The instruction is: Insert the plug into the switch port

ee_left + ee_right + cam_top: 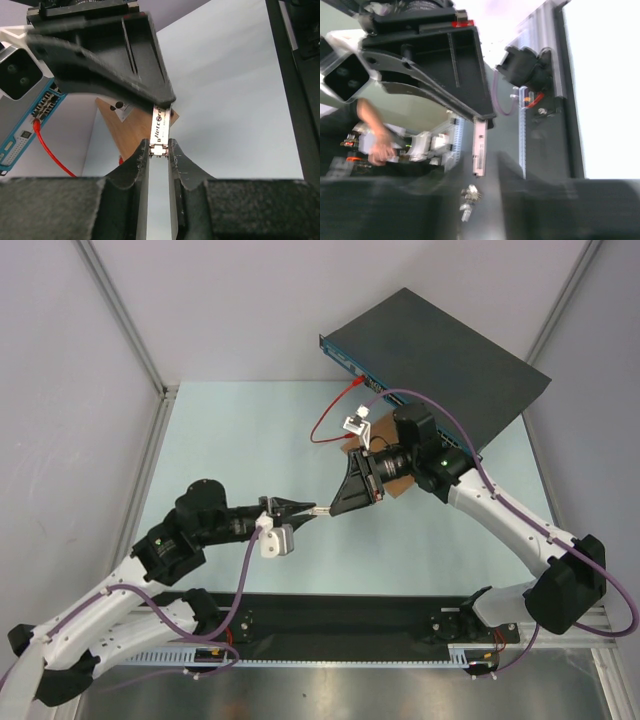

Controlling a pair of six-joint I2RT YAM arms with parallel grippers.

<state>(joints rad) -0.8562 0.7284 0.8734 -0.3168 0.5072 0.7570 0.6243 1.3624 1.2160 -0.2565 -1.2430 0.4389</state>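
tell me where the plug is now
In the top view the plug is mid-table between the left pincer and right pincer, short of the switch.

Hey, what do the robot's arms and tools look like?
The left arm and right arm have white link shells, black joints and purple cables looping alongside. The left tool and right tool are black with tapering fingers.

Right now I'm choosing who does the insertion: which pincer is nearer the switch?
Right. The right pincer is in front of the switch, off its port edge; the left pincer lies beyond it, farther away.
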